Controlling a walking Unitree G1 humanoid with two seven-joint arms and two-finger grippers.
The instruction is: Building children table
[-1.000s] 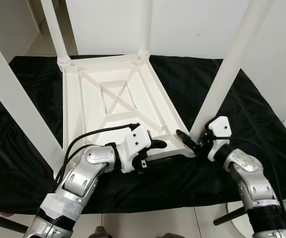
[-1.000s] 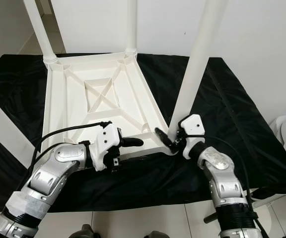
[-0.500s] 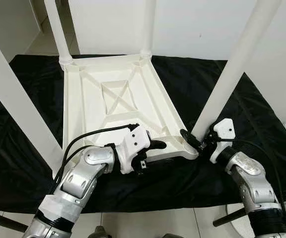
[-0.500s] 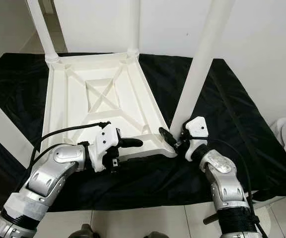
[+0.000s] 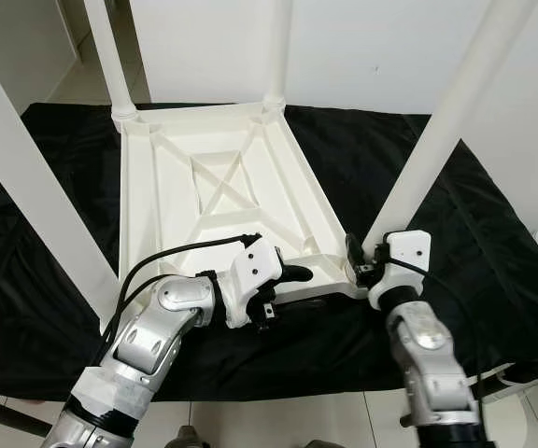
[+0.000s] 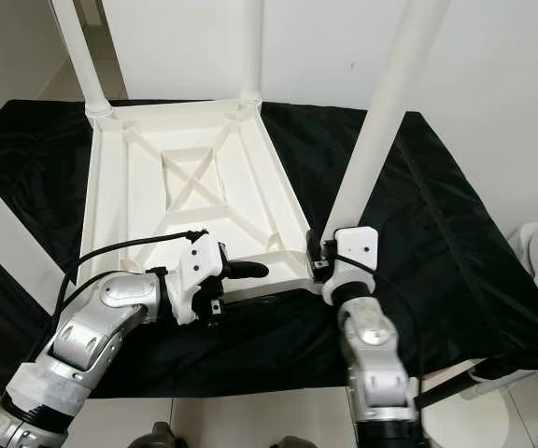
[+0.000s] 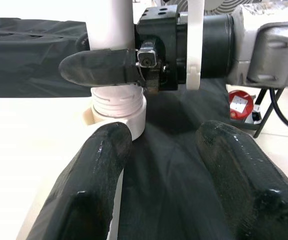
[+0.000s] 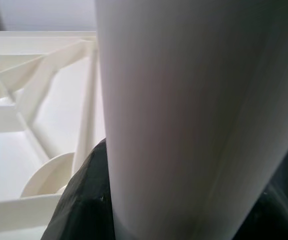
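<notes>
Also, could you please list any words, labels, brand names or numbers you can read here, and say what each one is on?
None can be read: the upturned table top, its legs and the black cloth are plain.
The red object has a white patch, too blurred to read.

Children table top (image 5: 222, 201): white plastic, rectangular, lying upside down, ribbed underside up with X-brace in central panel. Long axis runs near to far.
Legs: white round tubes, standing upright from corner sockets. Far-left leg (image 5: 107, 56) and far-right leg (image 5: 277, 47) seated in collars. Near-right leg (image 5: 442, 131) in near-right corner socket, threaded base visible at collar. Near-left leg (image 5: 35, 201) at near-left corner, base hidden.
</notes>
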